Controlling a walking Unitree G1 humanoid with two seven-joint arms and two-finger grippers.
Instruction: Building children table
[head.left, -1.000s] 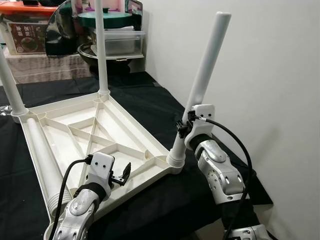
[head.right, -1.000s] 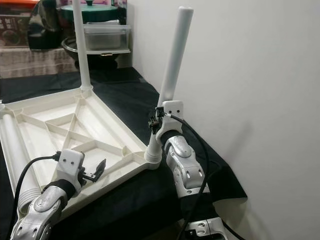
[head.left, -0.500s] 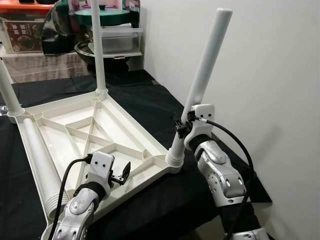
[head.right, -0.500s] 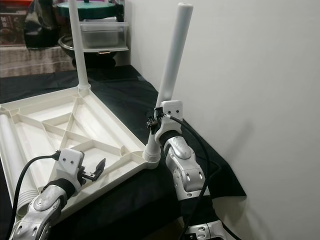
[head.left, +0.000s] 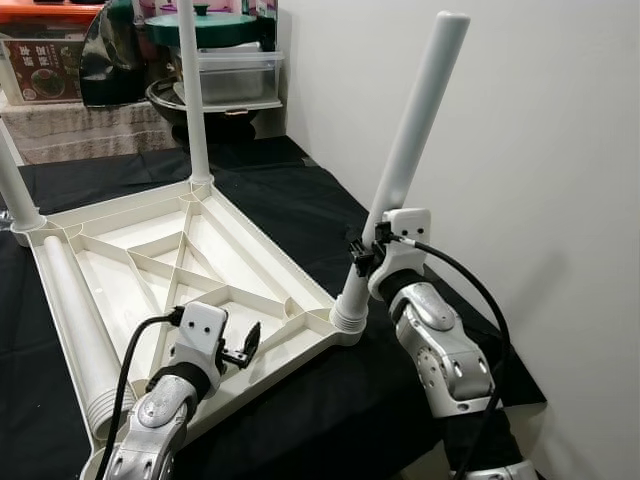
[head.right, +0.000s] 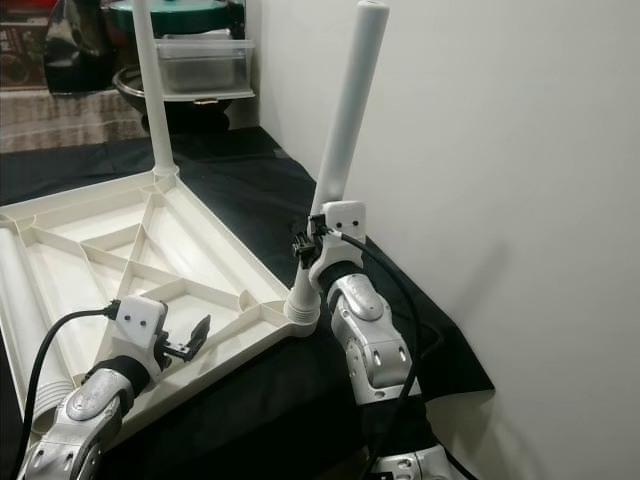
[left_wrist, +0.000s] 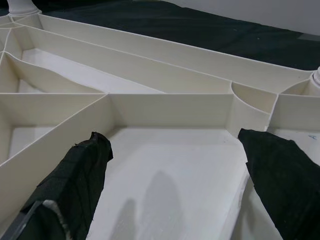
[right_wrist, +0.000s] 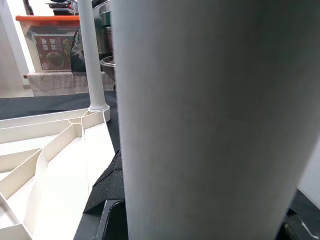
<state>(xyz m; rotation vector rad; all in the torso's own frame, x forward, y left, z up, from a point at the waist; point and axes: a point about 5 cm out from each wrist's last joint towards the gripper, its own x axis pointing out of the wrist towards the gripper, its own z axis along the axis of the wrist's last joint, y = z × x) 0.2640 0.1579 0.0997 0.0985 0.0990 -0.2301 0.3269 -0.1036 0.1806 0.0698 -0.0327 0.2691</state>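
Fitting leg: my right tool (head.left: 366, 252) clamped the tilted white leg (head.left: 405, 160) at the tabletop (head.left: 120, 270) corner socket.
Left tool (head.left: 248, 346): open, hovering over the ribs.
Next: I judged straightening and seating.

Right gripper (head.left: 366, 252) clamped; left gripper (head.left: 243, 347) jaws apart.

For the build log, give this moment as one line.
right gripper: shut on tilted leg at tabletop corner | left gripper: open over tabletop | loose leg lying inside
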